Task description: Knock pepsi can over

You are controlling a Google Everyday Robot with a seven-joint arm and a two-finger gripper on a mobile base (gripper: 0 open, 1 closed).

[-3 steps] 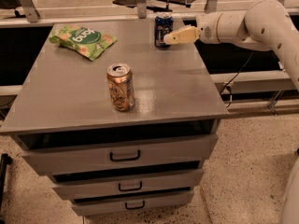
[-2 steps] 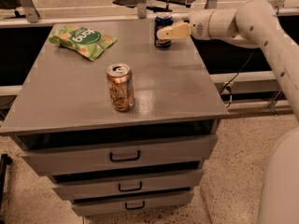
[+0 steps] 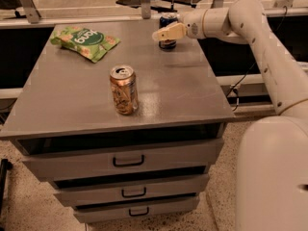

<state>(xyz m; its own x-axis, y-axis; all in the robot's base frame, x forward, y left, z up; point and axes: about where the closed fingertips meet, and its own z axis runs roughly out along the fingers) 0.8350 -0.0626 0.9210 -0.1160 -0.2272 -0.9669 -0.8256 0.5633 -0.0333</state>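
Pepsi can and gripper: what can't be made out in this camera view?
1. Pepsi can, camera view: its middle and logo are hidden by the gripper, which reaches across its front near the far edge of the table; whether they touch cannot be told.
2. Gold can, camera view: label print too blurred to read.
3. Arm, camera view: its lower part is cut off by the right and bottom edges.

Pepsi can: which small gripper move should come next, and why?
Probably push the gripper sideways, toward the picture's left: the pepsi can is upright near the far edge of the table, and the gripper sits level with its upper half.
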